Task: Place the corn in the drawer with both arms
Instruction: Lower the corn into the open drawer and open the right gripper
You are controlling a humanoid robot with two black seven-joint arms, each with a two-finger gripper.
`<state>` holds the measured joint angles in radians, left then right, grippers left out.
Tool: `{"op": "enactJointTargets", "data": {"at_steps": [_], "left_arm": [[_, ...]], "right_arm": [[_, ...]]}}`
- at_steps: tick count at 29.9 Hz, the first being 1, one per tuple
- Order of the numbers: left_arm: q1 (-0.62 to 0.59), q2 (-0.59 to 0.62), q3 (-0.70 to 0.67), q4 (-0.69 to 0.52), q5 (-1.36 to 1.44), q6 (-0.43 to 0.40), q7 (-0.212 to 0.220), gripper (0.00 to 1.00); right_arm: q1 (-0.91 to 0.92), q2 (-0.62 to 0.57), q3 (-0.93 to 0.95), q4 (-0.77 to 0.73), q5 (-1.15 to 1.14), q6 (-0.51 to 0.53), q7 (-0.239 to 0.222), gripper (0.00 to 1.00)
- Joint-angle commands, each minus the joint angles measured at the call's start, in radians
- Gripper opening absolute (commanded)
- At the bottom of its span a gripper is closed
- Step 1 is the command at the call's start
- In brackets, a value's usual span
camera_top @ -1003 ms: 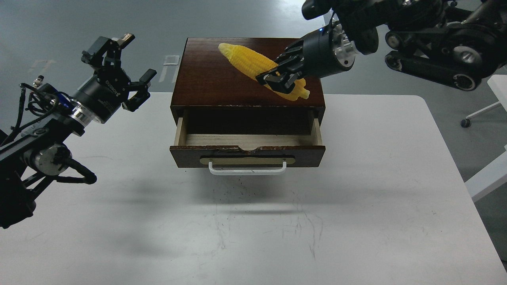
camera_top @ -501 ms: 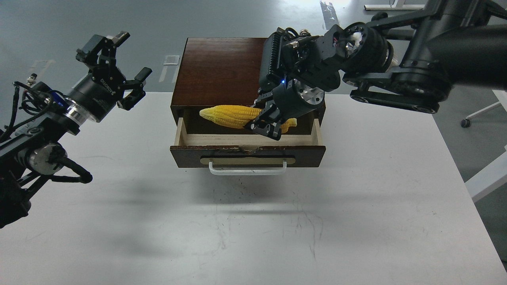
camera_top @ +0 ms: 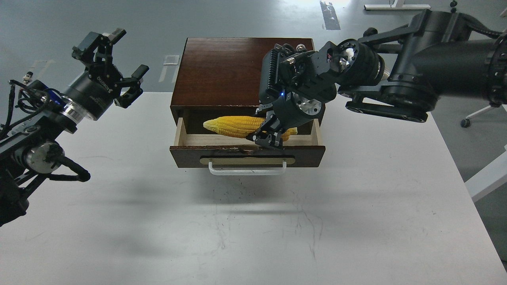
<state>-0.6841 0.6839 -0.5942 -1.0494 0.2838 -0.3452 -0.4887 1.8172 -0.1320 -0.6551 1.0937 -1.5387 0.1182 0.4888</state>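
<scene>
The yellow corn [camera_top: 233,125] lies level, tapered end to the left, over the open drawer [camera_top: 247,155]. My right gripper [camera_top: 268,136] is opening around the corn's thick right part and points down into the drawer, just behind its dark brown front. The drawer is pulled out of the dark wooden box [camera_top: 222,71], with its pale wood floor and white bar handle [camera_top: 247,171] showing. My left gripper [camera_top: 113,65] is open and empty, held up in the air to the left of the box, well away from it.
The box stands at the far middle of a white table [camera_top: 257,221]. The table's right edge runs near a white chair base [camera_top: 481,114]. My right arm [camera_top: 396,83] reaches in across the box's right side. Grey floor lies behind.
My right gripper has carried the corn from the box top forward and down into the drawer opening, turning it level. The left gripper has drifted slightly left and up.
</scene>
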Motion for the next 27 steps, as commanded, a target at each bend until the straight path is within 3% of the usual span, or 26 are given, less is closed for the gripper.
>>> {"op": "enactJointTargets", "data": {"at_steps": [1,7,19,24,27], "left_arm": [[0.0,0.0,-0.003,0.0,0.0,0.0,0.0,0.99],[0.0,0.0,-0.003,0.0,0.0,0.0,0.0,0.99],[0.0,0.003,-0.003,0.0,0.0,-0.028,0.0,0.99],[0.0,0.003,-0.003,-0.001,0.002,-0.028,0.0,0.99],[0.0,0.0,-0.003,-0.001,0.003,-0.028,0.0,0.99]], "right_arm": [[-0.001,0.0,0.0,0.0,0.0,0.0,0.0,0.59],[-0.001,-0.003,0.002,0.0,0.002,0.0,0.0,0.65],[0.033,-0.044,0.044,0.008,0.017,-0.002,0.0,0.66],[0.044,-0.147,0.149,0.011,0.118,0.008,0.0,0.97],[0.041,-0.225,0.16,0.011,0.317,0.011,0.0,0.99]]}}
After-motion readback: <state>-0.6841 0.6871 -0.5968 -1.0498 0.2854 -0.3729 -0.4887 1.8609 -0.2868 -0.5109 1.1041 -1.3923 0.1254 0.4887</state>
